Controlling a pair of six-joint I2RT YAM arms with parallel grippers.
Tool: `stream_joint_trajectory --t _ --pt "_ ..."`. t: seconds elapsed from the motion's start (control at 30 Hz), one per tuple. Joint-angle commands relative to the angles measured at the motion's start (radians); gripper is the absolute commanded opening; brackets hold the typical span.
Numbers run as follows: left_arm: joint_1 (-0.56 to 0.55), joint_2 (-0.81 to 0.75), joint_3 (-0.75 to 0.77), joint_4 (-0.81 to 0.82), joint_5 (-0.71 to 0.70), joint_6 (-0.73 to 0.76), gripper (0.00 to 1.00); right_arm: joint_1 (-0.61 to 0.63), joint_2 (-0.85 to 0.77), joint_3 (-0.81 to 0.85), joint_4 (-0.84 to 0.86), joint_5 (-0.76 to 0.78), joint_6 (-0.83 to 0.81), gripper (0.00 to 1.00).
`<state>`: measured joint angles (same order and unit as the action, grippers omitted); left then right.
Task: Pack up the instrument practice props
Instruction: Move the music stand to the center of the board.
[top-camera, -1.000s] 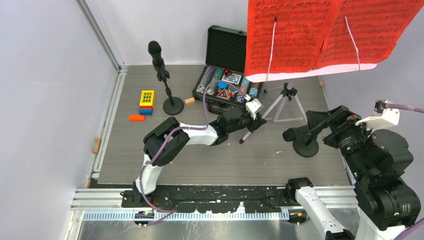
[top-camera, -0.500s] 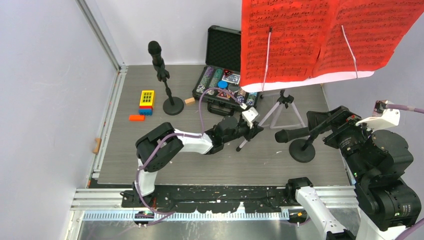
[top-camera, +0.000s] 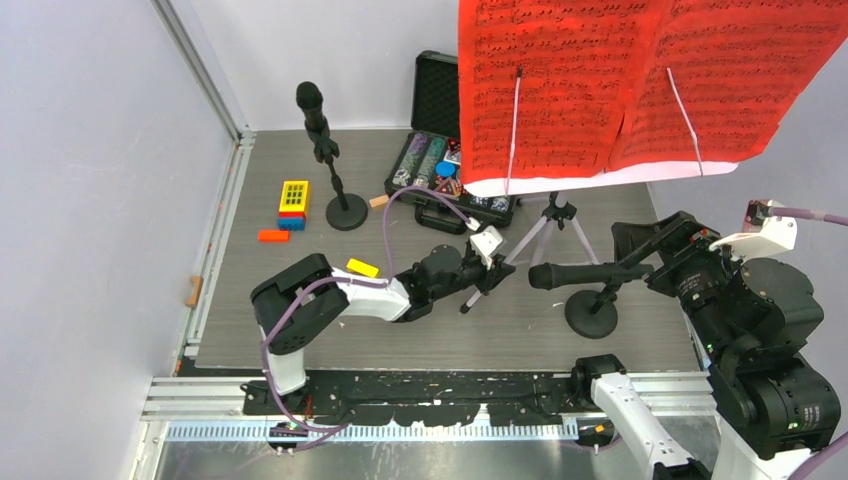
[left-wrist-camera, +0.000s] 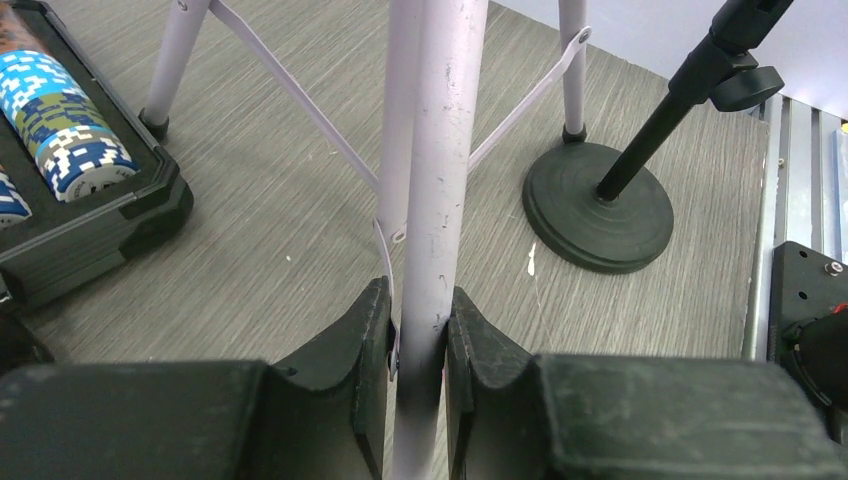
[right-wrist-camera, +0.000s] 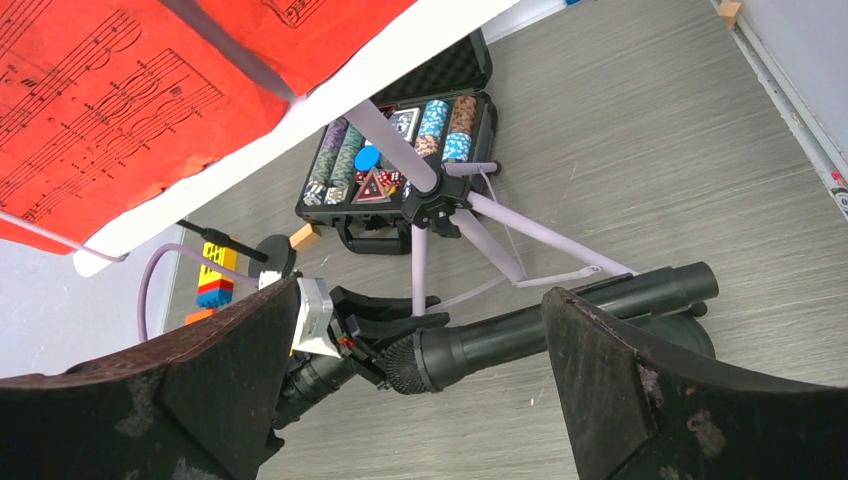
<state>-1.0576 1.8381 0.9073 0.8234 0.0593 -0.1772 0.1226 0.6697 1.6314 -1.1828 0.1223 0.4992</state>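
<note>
The white music rack (top-camera: 570, 182) carries red sheet-music pages (top-camera: 600, 80) and rides on a silver tripod (top-camera: 538, 232). My left gripper (top-camera: 488, 270) is shut on one tripod leg (left-wrist-camera: 440, 200), low down near the floor; the leg sits squeezed between my left gripper's (left-wrist-camera: 420, 330) black pads. One black microphone (top-camera: 575, 272) lies tilted almost level over its round base (top-camera: 590, 314), right beside the tripod. My right gripper (top-camera: 645, 248) is open just right of it, and the microphone (right-wrist-camera: 560, 322) shows beyond my right gripper's (right-wrist-camera: 422, 295) wide jaws. A second microphone (top-camera: 311, 103) stands upright at the back left.
An open black case of poker chips (top-camera: 432, 165) lies behind the tripod. Yellow and blue blocks (top-camera: 293, 200), an orange piece (top-camera: 272, 236) and a small tan block (top-camera: 378, 201) lie at the left. A yellow block (top-camera: 362, 267) rests beside my left arm. Walls close in on both sides.
My left arm has drawn back, dragging the rack by its leg left and toward the front. The tilted microphone and its base slid left too. The yellow block came into view.
</note>
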Motion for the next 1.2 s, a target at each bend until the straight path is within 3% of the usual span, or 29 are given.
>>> stream_joint_trajectory --t 0.0,0.8,1.17 --pt "-0.045 -0.019 -0.065 -0.142 0.011 -0.105 0.0 0.003 0.014 -0.01 0.036 0.004 -0.014 0.96" --pt "-0.218 0.008 -0.099 -0.099 -0.051 -0.176 0.0 0.002 -0.004 -0.036 0.037 0.012 -0.016 0.96" --pt "-0.244 -0.017 -0.162 -0.07 -0.153 -0.214 0.0 0.003 -0.013 -0.045 0.037 0.019 -0.019 0.96"
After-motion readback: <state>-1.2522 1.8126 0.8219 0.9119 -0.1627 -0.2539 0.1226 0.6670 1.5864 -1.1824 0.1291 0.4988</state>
